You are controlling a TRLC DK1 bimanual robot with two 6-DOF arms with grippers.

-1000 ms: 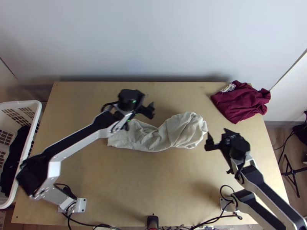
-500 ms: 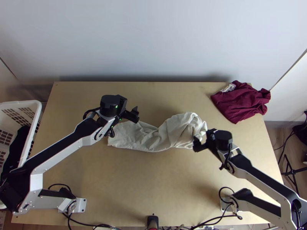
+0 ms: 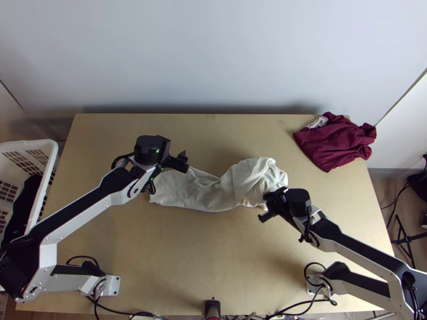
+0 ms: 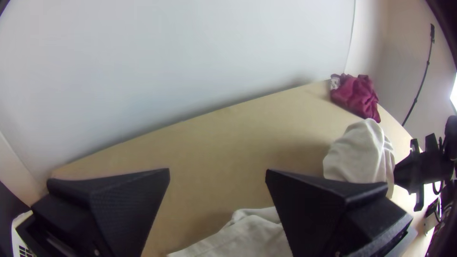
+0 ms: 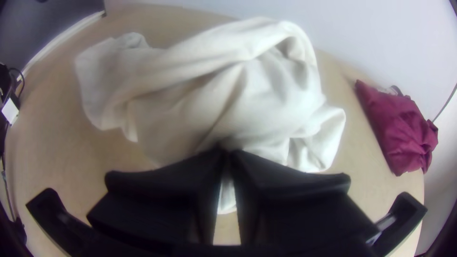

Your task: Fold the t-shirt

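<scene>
A cream t-shirt (image 3: 211, 193) lies bunched across the middle of the table, its right end heaped up. In the top view my right gripper (image 3: 269, 205) is at the heap's lower right edge. The right wrist view has the right gripper (image 5: 228, 154) shut on a fold of the t-shirt (image 5: 228, 90). My left gripper (image 3: 180, 161) is above the far edge of the shirt's left part. In the left wrist view the left gripper (image 4: 217, 173) stands open, with part of the shirt (image 4: 247, 233) below its fingers.
A maroon garment (image 3: 336, 141) lies bunched at the table's far right corner. At the left edge stands a white basket (image 3: 52, 160) with dark cloth inside. Bare tabletop (image 3: 197, 256) stretches between the shirt and the near edge.
The right gripper has moved left onto the heap's edge and shut on the cloth, and the heap has shifted slightly. The left gripper has moved left.
</scene>
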